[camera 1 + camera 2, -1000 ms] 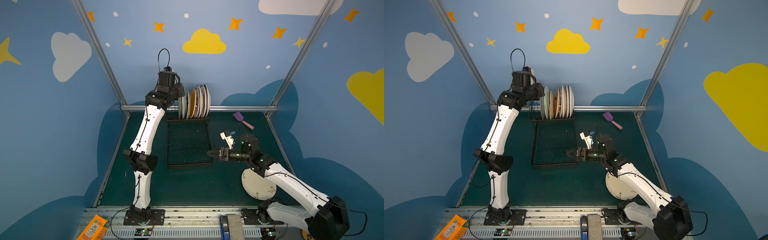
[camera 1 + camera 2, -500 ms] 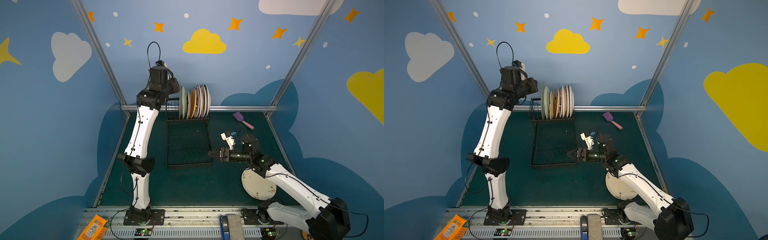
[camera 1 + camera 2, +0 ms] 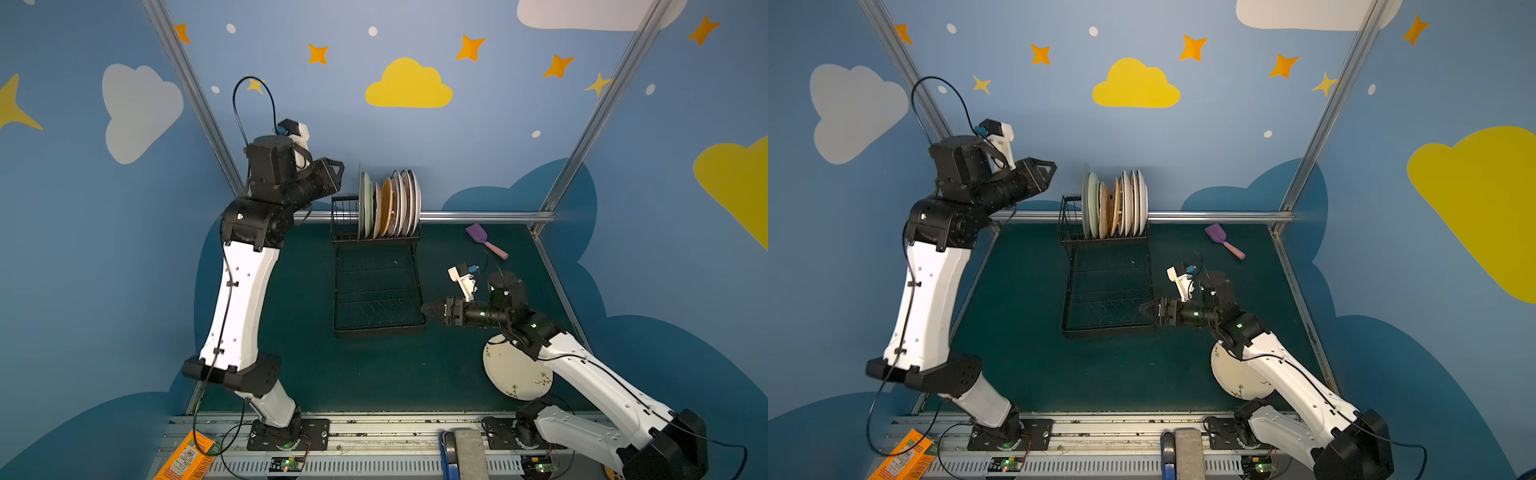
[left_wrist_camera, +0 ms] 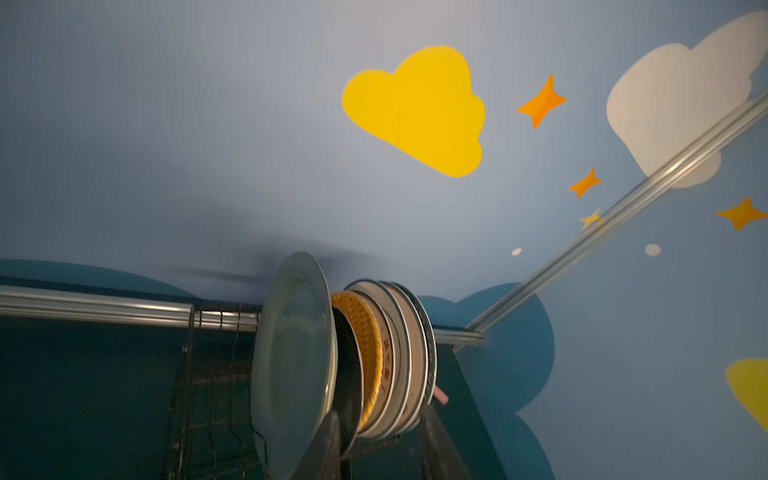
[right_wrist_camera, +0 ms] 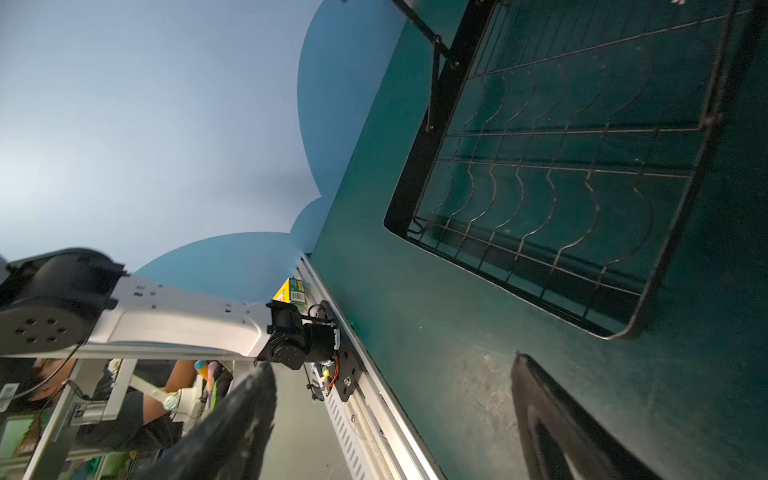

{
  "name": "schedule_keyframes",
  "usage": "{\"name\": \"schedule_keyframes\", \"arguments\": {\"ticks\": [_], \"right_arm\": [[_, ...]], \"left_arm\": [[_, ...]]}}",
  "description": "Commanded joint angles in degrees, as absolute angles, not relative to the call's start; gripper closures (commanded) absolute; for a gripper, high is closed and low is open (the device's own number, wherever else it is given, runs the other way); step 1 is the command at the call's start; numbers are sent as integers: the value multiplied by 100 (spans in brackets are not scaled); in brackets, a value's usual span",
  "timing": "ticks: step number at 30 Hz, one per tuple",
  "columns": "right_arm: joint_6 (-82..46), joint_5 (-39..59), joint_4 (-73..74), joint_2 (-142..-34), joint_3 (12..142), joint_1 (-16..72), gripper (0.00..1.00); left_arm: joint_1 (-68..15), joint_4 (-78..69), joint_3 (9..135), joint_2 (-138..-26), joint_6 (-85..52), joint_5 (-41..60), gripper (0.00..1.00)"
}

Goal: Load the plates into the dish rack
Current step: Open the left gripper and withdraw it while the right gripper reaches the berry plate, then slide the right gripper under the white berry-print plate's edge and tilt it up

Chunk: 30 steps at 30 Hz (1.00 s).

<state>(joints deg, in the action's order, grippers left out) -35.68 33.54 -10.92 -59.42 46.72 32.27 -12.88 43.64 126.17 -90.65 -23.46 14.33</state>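
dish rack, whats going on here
The plates are being loaded into the dish rack; a row of them stands upright in its upper tier. The left gripper hangs beside them, fingers apart, empty. The right gripper, also open and empty, is by the lower tray. One cream plate lies flat on the table.

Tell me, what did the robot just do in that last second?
The left gripper has let go of the pale green plate, which now stands at the left end of the row in the dish rack. It has drawn back up and to the left, jaws apart. The right gripper stays open by the rack's near corner. The cream plate and spatula on the table have not moved.
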Motion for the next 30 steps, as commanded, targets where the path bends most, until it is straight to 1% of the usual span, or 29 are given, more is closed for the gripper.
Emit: {"name": "schedule_keyframes", "arguments": {"ticks": [1, 5, 7, 8, 10, 12, 17, 19, 24, 30], "right_arm": [[-3394, 3070, -1432, -5750, 4819, 3030, 13], [-3349, 2850, -1728, -5615, 4730, 2675, 13], [-3366, 2659, -1817, -5502, 4611, 2485, 13], [-3367, 2571, -1909, -5457, 4574, 2366, 13], [-3370, 2348, -2056, -5374, 4508, 2183, 13], [-3417, 2182, -2170, -5318, 4418, 1980, 13], [-3444, 1961, -2416, -5339, 4231, 1337, 13], [-3433, 1812, -2471, -5335, 4157, 1065, 13], [-3734, 1140, -2804, -5453, 3947, 174, 11], [-3976, 800, -2787, -5248, 3340, -1140, 10]], "left_arm": [[-1273, 3675, 11424, -8246, -2548, 2161, 58], [-1274, 3037, 9696, -7120, -2804, 2883, 41], [-1270, 2818, 8909, -6656, -2917, 3093, 35], [-1266, 2645, 8488, -6380, -2946, 3222, 30], [-1272, 2378, 7710, -5896, -2890, 3401, 17], [-1273, 2189, 7035, -5473, -2811, 3529, 1], [-1282, 1474, 5604, -4654, -2851, 4525, 0], [-1296, 1087, 5113, -4394, -3004, 4694, 0], [-1361, 589, 4318, -4009, -3085, 4689, 0], [-1474, 338, 3991, -4322, -3374, 4661, 0]]}}
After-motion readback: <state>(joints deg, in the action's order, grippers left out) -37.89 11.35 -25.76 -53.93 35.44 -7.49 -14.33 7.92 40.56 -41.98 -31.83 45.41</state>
